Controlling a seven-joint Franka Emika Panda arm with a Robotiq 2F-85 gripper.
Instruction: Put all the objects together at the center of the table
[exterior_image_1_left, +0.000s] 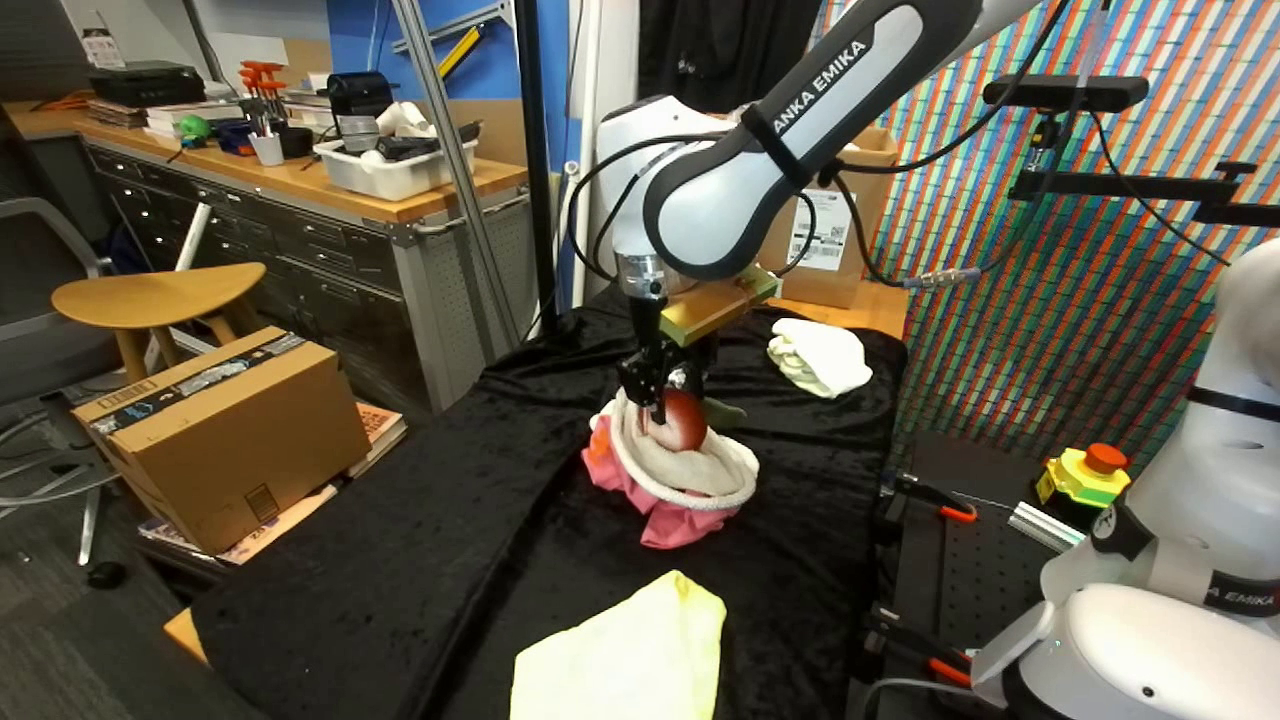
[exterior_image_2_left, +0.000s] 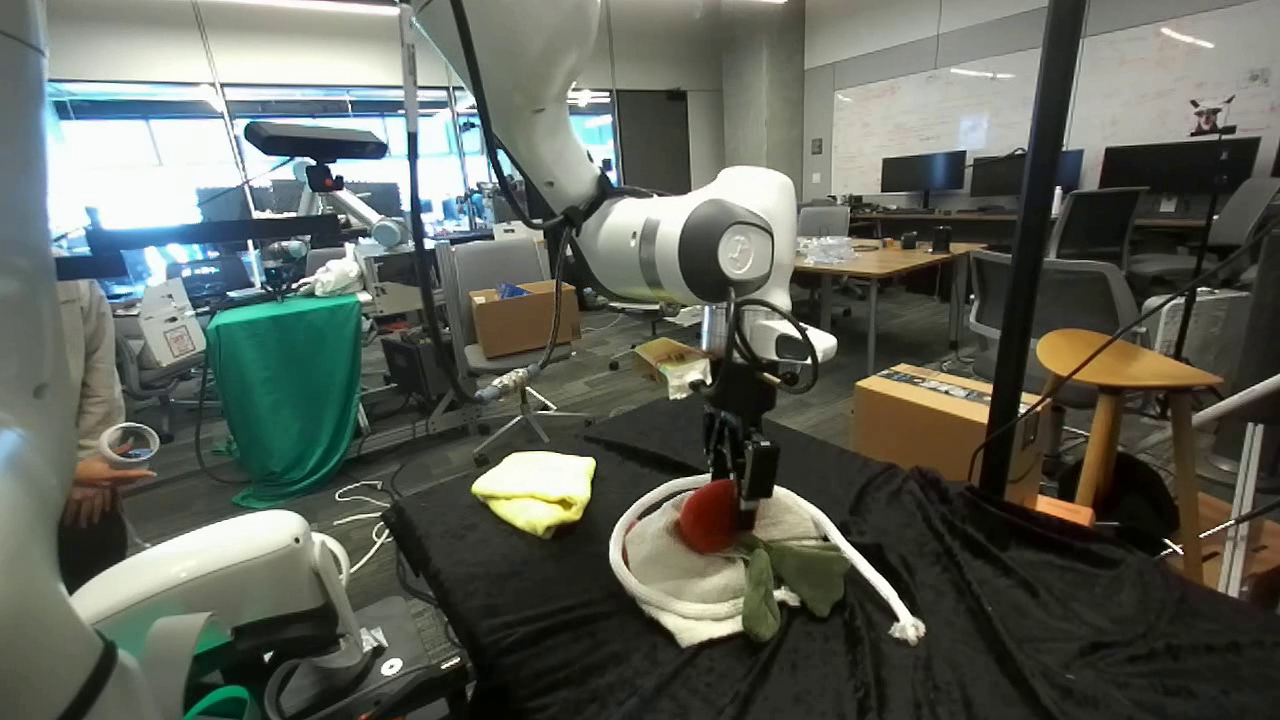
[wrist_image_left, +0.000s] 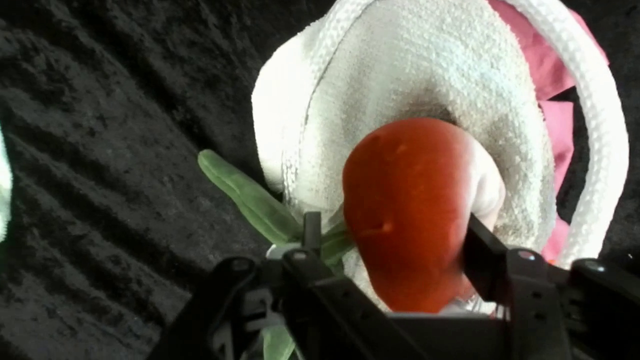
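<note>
Black gripper, jaws parted, straddles a round red-orange toy on white cloth inside a white rope loop; the toy's long axis runs roughly up-down in the wrist view, green leaves leftward.

In an exterior view, the lower edge crops the pale yellow cloth; grey-white towelling partly hides the pink cloth. The wrist view's upper edge cuts the white braided rope loop.
</note>
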